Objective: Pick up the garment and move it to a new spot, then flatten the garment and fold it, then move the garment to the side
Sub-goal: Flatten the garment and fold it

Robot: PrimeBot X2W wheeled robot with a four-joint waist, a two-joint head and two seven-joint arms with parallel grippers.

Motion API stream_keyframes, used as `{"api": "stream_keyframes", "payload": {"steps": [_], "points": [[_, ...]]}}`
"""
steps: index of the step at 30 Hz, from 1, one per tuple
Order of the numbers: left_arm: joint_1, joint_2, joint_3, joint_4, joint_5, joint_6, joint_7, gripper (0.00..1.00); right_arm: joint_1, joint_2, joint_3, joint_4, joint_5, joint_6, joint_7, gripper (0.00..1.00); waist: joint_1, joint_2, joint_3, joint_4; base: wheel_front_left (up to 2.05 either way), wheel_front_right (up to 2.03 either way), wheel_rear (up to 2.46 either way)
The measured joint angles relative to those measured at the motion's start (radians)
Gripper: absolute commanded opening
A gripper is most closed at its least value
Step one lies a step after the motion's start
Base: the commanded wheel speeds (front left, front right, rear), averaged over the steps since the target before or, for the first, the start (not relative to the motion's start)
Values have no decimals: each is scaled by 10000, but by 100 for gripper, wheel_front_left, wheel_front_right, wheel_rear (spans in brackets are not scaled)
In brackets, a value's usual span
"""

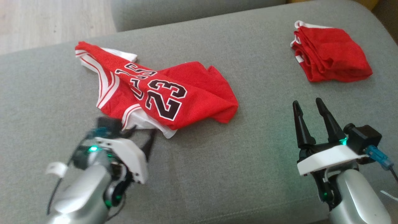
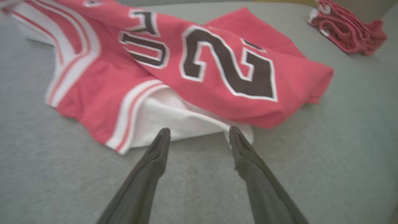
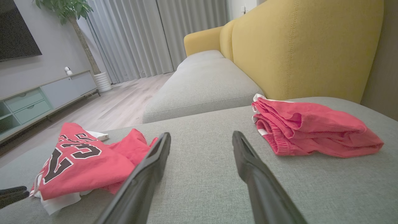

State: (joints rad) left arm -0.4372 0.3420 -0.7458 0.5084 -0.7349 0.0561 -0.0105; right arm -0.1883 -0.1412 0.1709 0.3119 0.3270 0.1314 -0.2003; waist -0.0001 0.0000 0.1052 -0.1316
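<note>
Here, left gripper (image 2: 199,134) spread wide before the crumpled red-and-white fabric basketball jersey (image 2: 217,62).
Its white hem lies right at the fingertips (image 2: 164,134); right gripper (image 1: 307,104) gapes empty, well apart.

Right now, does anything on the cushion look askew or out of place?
The red jersey lies crumpled on the grey cushion, doubled over itself with white fabric poking out at the near edge, by the open left gripper. The other red garment, far right, sits neatly folded. Nothing looks torn or spilled.

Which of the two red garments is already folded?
The plain red garment at the far right, a neat stack; the numbered jersey lies crumpled.
</note>
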Motion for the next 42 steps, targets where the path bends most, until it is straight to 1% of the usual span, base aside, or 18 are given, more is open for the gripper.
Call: {"api": "stream_keyframes", "payload": {"steps": [3,6,11,15,16,17,20,23,25,27,31,36,38,40,41,42], "points": [[37,-121,-422,-468,150,362,485,100,-17,-15,-50,-102,0,0,40,100,0,0,192,-46,0,0,0],[8,-272,-690,-470,518,775,738,100,-26,-15,-59,-130,0,0,40,100,0,0,347,-115,0,0,0],[-134,-604,-945,-88,660,951,1122,100,-47,-13,-46,-140,0,0,69,100,0,0,516,-290,0,0,0],[-500,-767,-855,305,610,993,1127,100,-53,-12,-48,-136,0,0,67,100,0,0,587,-366,0,0,0],[-584,-819,-842,433,552,978,1104,65,-56,-12,-46,-130,0,0,65,100,0,0,583,-374,0,0,0],[-631,-874,-811,514,502,938,1034,0,-57,-10,-46,-125,0,0,65,100,0,0,574,-377,0,0,0],[-647,-966,-784,608,362,780,788,0,-56,-4,-119,-63,0,0,54,100,0,0,483,-295,0,0,0],[-632,-867,-779,447,355,757,798,0,-50,2,-174,-2,0,0,15,100,0,0,363,-145,0,0,0],[-589,-667,-782,17,355,775,907,0,-35,8,-198,21,0,0,8,100,0,0,269,-6,0,0,0],[-504,-337,-752,-617,268,867,1095,0,-26,12,-221,58,0,0,6,100,0,0,161,143,0,0,0],[-7,706,-612,-2393,144,1120,1850,0,-8,12,-267,58,0,0,-19,100,0,0,-8,461,0,0,0],[760,2286,-458,-4669,123,1877,2849,0,79,12,-345,36,0,0,-19,100,0,0,-85,751,0,0,0],[924,2901,-451,-5559,238,2169,3382,0,197,12,-360,27,0,0,-6,100,0,0,-74,807,0,0,0],[1059,3478,-495,-6320,341,2351,4057,0,221,10,-370,27,0,0,25,100,0,0,-48,830,0,0,0],[1059,3478,-495,-6320,341,2351,4057,0,221,10,-370,27,0,0,25,100,0,0,-48,830,0,0,0],[1154,3697,-531,-6619,341,2431,4387,0,221,10,-370,23,0,0,25,100,0,0,-33,831,0,0,0]]}}
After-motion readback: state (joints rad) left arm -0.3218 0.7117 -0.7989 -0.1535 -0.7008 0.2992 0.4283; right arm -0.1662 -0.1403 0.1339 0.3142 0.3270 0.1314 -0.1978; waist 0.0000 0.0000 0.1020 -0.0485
